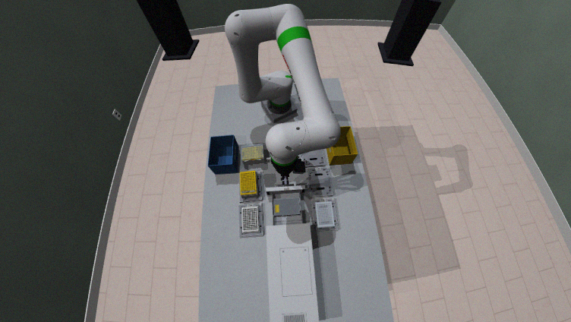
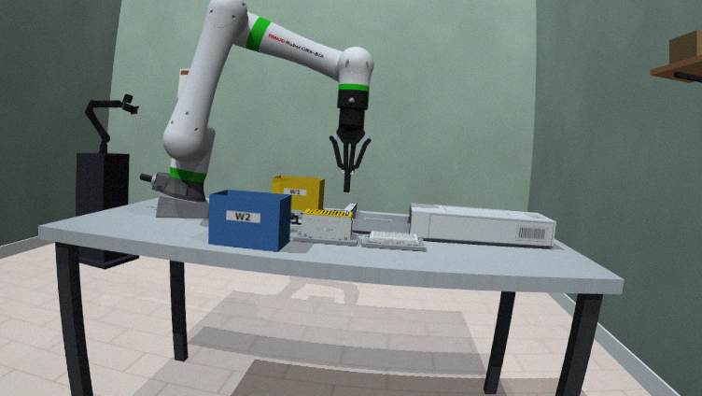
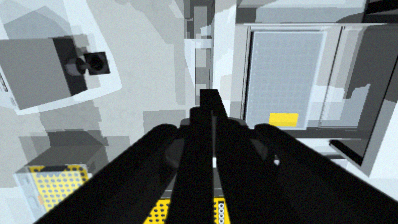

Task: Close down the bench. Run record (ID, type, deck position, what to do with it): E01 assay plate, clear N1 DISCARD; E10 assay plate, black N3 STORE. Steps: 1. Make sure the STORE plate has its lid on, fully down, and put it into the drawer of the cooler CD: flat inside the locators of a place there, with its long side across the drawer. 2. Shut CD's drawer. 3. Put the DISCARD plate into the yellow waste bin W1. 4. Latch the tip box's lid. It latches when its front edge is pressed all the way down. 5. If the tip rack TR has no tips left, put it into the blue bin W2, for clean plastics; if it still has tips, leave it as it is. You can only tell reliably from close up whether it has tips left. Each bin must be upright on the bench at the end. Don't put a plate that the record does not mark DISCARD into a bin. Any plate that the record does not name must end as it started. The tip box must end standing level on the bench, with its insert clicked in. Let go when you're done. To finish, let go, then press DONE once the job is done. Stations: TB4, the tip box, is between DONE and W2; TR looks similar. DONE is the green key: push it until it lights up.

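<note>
My gripper (image 1: 284, 181) is shut and empty. It hangs well above the bench, over the front end of the cooler's open drawer (image 1: 286, 206), and also shows in the side view (image 2: 346, 187) and in the wrist view (image 3: 210, 100). A lidded plate with a yellow tag (image 3: 285, 80) lies flat in the drawer, its long side across the drawer's travel. A white plate with dark wells (image 1: 250, 219) sits in a nest left of the drawer. A pale plate (image 1: 324, 213) sits in a nest to the right. The yellow bin W1 (image 1: 342, 149) and the blue bin W2 (image 1: 222, 153) stand upright.
The long grey cooler body (image 2: 482, 223) lies behind the drawer. A yellow-topped tip holder (image 1: 248, 182) stands left of the gripper. A second one with a paler top (image 1: 252, 153) stands beside W2. Empty nests (image 1: 320, 175) lie right of the gripper.
</note>
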Robot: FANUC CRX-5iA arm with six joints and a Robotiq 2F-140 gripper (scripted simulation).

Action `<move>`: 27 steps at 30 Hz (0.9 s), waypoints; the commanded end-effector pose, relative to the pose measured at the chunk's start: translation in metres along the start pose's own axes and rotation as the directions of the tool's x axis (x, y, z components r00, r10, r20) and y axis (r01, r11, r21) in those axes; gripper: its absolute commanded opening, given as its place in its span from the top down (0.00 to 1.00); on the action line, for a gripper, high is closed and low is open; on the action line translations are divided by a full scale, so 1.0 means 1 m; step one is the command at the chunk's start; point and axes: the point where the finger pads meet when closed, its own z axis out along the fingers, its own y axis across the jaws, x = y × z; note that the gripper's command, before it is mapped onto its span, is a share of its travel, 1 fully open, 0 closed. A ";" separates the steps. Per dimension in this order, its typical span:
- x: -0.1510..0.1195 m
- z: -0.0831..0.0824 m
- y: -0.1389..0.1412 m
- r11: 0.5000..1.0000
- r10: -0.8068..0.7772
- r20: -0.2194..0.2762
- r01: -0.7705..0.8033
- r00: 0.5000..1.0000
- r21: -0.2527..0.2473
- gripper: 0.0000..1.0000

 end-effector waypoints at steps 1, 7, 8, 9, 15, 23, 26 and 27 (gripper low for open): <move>0.000 0.002 -0.013 1.000 0.000 0.001 0.000 1.000 -0.003 0.90; 0.000 0.008 -0.036 1.000 0.000 0.001 0.000 1.000 -0.003 0.90; 0.000 0.009 -0.040 1.000 0.000 0.001 0.000 1.000 -0.003 0.90; 0.000 0.010 -0.044 1.000 0.000 0.001 0.000 1.000 -0.003 0.90; 0.000 0.014 -0.060 1.000 0.000 0.001 0.000 1.000 -0.003 0.90; 0.000 0.015 -0.064 1.000 0.000 0.001 0.000 1.000 -0.003 0.90; 0.000 0.016 -0.064 1.000 0.000 0.001 0.000 1.000 -0.003 0.90; 0.000 0.018 -0.064 1.000 0.000 0.001 0.000 1.000 -0.002 0.90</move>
